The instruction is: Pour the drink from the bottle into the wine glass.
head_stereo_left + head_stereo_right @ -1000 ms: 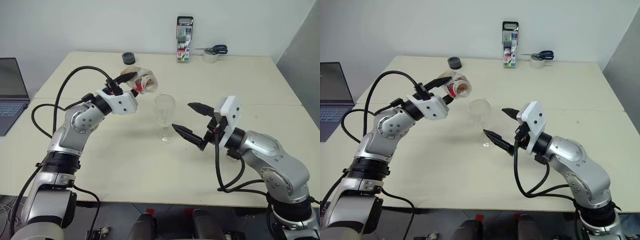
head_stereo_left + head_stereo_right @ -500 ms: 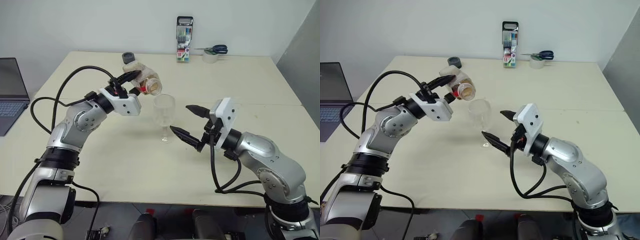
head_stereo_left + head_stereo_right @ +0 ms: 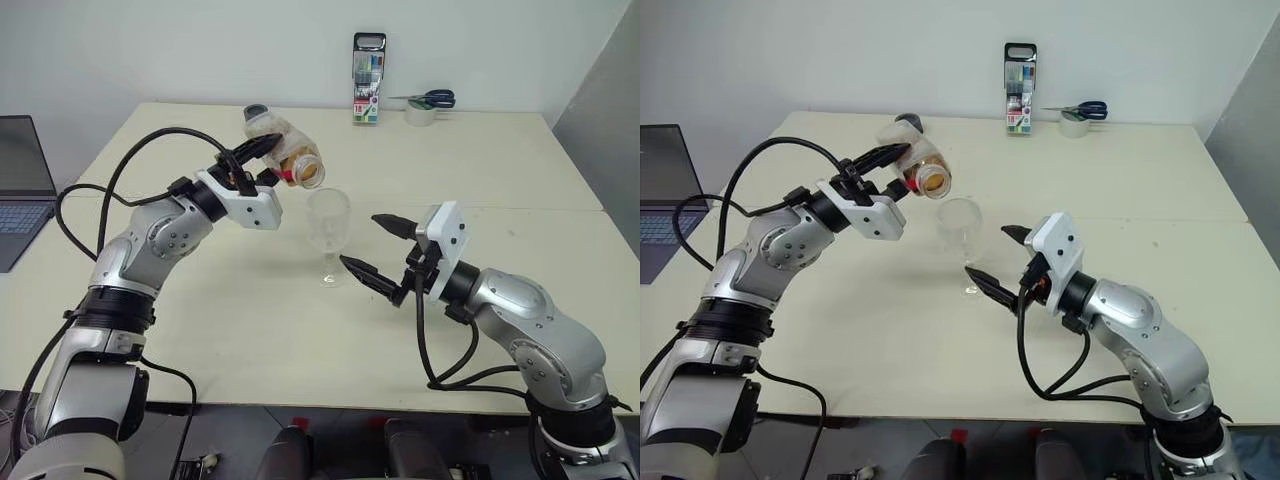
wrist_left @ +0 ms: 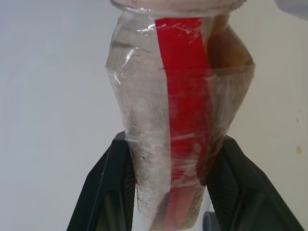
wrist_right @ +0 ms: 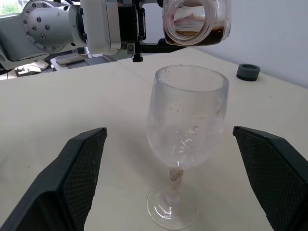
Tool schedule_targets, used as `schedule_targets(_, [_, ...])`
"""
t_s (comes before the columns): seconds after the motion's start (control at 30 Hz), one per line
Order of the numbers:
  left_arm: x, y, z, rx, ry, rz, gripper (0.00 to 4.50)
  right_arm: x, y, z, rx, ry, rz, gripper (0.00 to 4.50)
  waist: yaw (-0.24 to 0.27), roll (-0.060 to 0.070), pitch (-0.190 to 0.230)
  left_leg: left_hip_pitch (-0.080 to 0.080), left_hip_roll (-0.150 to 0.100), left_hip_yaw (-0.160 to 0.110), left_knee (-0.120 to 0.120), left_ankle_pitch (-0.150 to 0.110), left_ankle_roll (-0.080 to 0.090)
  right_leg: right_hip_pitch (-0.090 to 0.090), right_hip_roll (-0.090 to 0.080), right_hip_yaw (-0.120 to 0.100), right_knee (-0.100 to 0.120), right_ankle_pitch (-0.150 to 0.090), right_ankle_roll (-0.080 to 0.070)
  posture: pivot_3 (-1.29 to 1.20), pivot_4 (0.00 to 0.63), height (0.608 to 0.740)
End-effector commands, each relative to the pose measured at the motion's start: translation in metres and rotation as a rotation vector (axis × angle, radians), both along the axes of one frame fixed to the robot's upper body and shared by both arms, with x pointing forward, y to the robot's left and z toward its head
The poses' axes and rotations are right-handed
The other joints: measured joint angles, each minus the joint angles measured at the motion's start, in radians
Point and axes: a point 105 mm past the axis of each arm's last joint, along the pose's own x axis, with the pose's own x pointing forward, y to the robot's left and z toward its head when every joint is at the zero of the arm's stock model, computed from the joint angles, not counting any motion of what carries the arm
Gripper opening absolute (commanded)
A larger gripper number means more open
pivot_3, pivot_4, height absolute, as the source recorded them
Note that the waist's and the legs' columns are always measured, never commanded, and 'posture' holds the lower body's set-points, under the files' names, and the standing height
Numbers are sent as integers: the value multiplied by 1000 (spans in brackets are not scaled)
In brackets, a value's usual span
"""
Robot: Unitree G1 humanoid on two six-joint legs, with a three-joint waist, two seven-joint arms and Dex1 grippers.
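Observation:
The wine glass (image 3: 328, 225), clear and stemmed, stands upright on the cream table (image 3: 250, 330); it looks empty. Up and to its left my left gripper (image 3: 265, 160) is shut on the bottle (image 3: 288, 157), which is tipped over with its open mouth facing the glass rim. The amber drink (image 5: 202, 37) pools low near the bottle's mouth; no stream shows. In the left wrist view the black fingers (image 4: 113, 192) clamp the bottle (image 4: 178, 120) on either side of its red label strip. Just right of the glass my right gripper (image 3: 362, 242) is open, its fingers (image 5: 82, 163) wide apart and clear of the glass (image 5: 187, 115).
A laptop (image 3: 20, 190) sits at the table's left edge. At the back stand a pen box (image 3: 369, 78) and scissors on a tape roll (image 3: 425, 105). A small black round object (image 5: 248, 72) lies behind the bottle.
My left gripper has rolled and lifted the bottle a little, swinging its open mouth round toward the glass rim. The right gripper has stayed open beside the glass.

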Motion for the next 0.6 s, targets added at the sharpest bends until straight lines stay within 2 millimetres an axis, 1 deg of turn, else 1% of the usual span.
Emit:
schedule_targets(0.03, [-4,-1,23,8,-92,-14,1691,-3,0,6,9,-39,7,4500,0,0,0,0,0,0,0,0,0,0,0,0,0,0,0,0,150,740])
schedule_targets(0.33, [-4,-1,23,38,-117,-23,1691,-3,0,4,8,-38,-2,4500,0,0,0,0,0,0,0,0,0,0,0,0,0,0,0,0,150,740])
schedule_targets(0.53, [-2,1,23,61,-129,-17,1691,-3,0,8,42,-74,-10,4500,0,0,0,0,0,0,0,0,0,0,0,0,0,0,0,0,150,740])
schedule_targets(0.6, [-2,2,23,66,-133,-17,1691,-3,-1,6,43,-74,-14,4500,0,0,0,0,0,0,0,0,0,0,0,0,0,0,0,0,150,740])
